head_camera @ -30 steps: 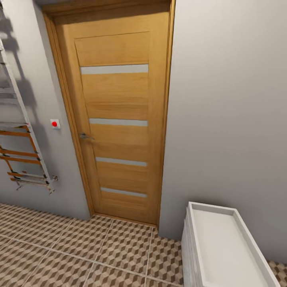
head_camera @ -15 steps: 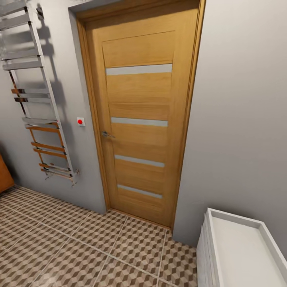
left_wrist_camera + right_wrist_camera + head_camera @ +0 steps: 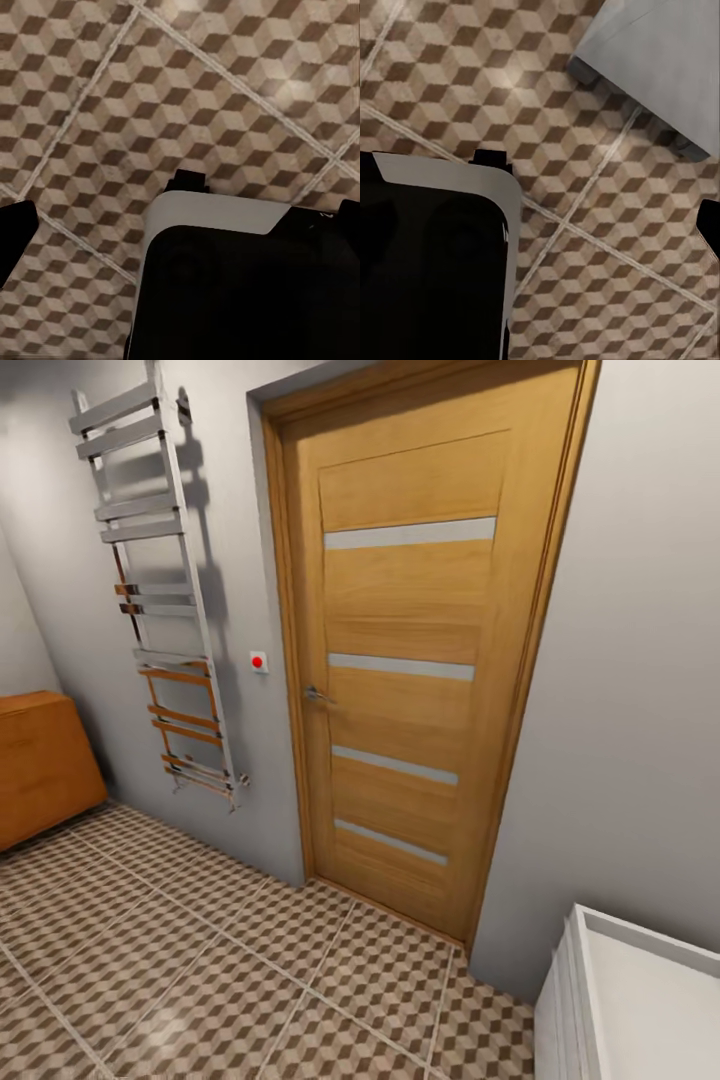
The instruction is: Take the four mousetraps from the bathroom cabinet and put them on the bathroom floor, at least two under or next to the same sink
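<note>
I am facing a closed wooden door (image 3: 415, 660) with four narrow frosted strips, set in a grey wall (image 3: 640, 690). A small switch with a red dot (image 3: 259, 661) is sitting on the wall just beside the door frame, and a tall chrome towel rail (image 3: 160, 590) is hanging further along that wall. An orange-brown wooden cabinet (image 3: 40, 765) is standing in the far corner, on the side of my left arm. The bathroom floor (image 3: 200, 970), tiled in small brown, tan and cream cubes, is stretching out below. The white cabinet (image 3: 640, 1010) is showing at the lower edge on the side of my right arm, against the wall, its recessed top lying bare as far as I can see. My wrist cameras are looking down at the tiles past dark and white parts of my own body; my right wrist view is also catching a pale grey boxy corner (image 3: 660, 60). I cannot tell whether either of my claws is spread or pressed together.
</note>
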Robot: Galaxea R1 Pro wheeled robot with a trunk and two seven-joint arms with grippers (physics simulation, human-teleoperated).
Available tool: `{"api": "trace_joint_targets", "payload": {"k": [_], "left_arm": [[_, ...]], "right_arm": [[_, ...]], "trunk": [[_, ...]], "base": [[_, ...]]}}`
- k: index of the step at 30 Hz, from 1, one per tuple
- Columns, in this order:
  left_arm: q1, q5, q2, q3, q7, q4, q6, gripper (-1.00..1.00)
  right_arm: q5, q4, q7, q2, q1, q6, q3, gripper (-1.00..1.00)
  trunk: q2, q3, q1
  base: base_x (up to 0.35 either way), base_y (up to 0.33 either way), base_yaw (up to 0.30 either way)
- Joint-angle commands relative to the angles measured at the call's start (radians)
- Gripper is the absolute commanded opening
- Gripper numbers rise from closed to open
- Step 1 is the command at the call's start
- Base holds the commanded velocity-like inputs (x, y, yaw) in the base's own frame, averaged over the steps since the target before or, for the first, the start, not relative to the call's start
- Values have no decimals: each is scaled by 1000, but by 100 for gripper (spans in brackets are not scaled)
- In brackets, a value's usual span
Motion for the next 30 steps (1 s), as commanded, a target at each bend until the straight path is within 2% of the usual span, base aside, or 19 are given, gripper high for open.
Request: {"api": "trace_joint_targets", "payload": {"k": [1,30], "left_arm": [[-1,8,0,-8,4,0,0,100],[-1,8,0,-8,4,0,0,100]], "right_arm": [[0,3,-3,0,-1,-6,8,100],[0,3,-3,0,-2,-6,8,100]], "trunk": [[-1,-1,0],[-1,-1,0]], "base": [[0,0,297],[0,0,296]]}}
